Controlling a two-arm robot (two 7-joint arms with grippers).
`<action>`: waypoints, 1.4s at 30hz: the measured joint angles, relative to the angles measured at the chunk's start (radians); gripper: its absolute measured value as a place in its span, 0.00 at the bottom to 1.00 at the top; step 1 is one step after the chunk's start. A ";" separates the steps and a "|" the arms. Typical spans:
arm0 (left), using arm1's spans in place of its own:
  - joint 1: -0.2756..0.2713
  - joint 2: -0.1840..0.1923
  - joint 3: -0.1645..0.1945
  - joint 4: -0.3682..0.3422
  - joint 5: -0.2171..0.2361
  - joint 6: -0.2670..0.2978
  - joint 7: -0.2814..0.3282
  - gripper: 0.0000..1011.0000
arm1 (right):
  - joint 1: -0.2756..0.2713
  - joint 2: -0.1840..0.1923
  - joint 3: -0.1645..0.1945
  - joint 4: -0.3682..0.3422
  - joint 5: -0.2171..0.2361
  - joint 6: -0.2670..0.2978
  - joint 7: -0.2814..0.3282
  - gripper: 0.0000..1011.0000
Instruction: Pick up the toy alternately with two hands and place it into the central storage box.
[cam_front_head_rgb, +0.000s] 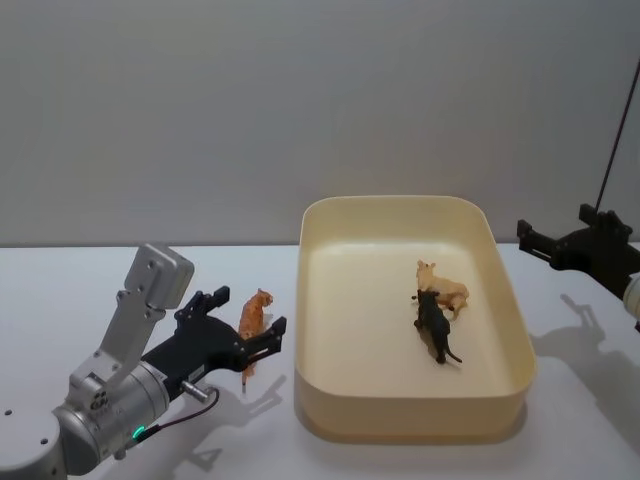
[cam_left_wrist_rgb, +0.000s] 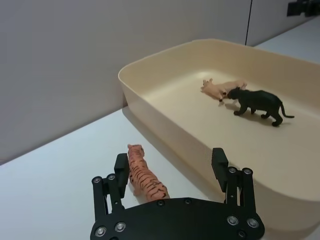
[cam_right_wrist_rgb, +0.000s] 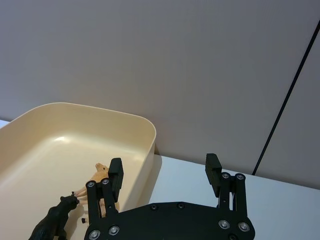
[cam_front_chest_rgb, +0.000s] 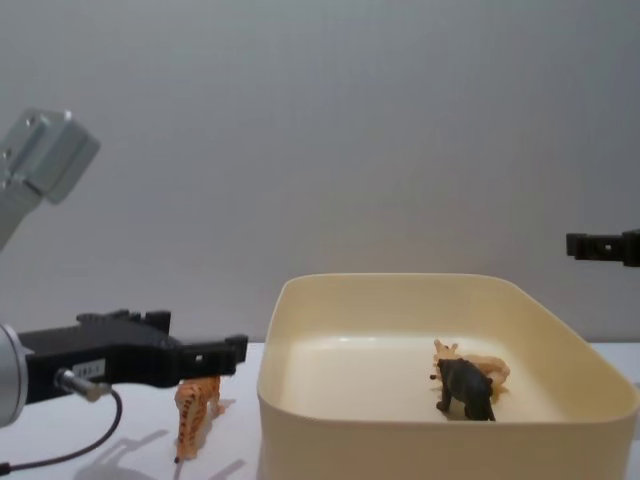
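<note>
**A:** Layout?

**B:** White desk (cam_front_head_rgb: 90, 290), grey wall (cam_front_head_rgb: 300, 100) behind it. The cream box (cam_front_head_rgb: 410, 418) sits on the desk a bit right of centre. Its long axis runs away from the robot.

**A:** Arms?

**B:** The left arm (cam_front_head_rgb: 105, 405) is silver with a green light and enters from the lower left. The left gripper (cam_front_head_rgb: 248, 312) is low over the desk, just left of the box, with its fingers apart. The right gripper (cam_right_wrist_rgb: 165, 162) hangs raised off the box's right side, beyond the rim, and its fingers are spread as well.

**A:** Where's the toy?

**B:** The tiger (cam_left_wrist_rgb: 144, 176) is on the desk just beside the box's left wall, outside the box and lower than the left fingers. It's upright on its legs. Its long axis runs front to back, roughly parallel to that wall, with the head away from the robot and the tail toward it. It stands closer to the finger farther from the box. They don't touch.

**A:** Anything in the box?

**B:** Two toys, right of centre on the floor. The black panther (cam_front_head_rgb: 436, 328) is standing with its head away from the robot. The tan toy (cam_front_head_rgb: 447, 290) is just past it, touching at the panther's head.

**A:** Any text?

**B:** There's a white label (cam_front_chest_rgb: 90, 368) on the left gripper's body, and the print is too small to read.
</note>
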 joint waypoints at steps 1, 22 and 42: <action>-0.002 0.000 0.000 0.004 0.001 0.006 -0.003 0.99 | 0.000 0.000 0.000 0.000 0.000 0.000 0.000 0.99; -0.070 -0.041 0.003 0.138 0.022 0.072 -0.056 0.99 | -0.001 0.000 0.000 -0.001 0.000 0.000 0.000 0.99; -0.109 -0.069 0.006 0.216 0.026 0.065 -0.077 0.66 | -0.001 0.000 0.000 -0.001 0.000 0.000 0.000 0.99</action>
